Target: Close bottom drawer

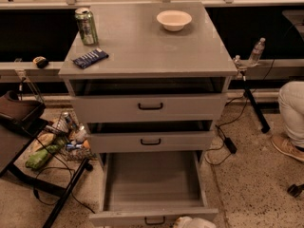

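Task status: not yet accomplished. The bottom drawer (pixel 152 184), the lowest and narrowest grey drawer of the grey metal cabinet (pixel 147 46), stands pulled far out toward the camera, its bare interior floor fully exposed. Its front panel lies at the lower edge of the view, and the small black bar handle (pixel 155 220) is fully visible. The gripper (pixel 192 222) shows as a white rounded form at the very bottom edge, just right of that handle and close to the front panel. The claw is together; whether it touches the panel cannot be told. The middle drawer (pixel 150 141) and the wider top drawer (pixel 150 107) sit much further in. Judgement: the whole closing stroke remains; the panel must be pushed straight back until it lines up beneath the middle drawer.
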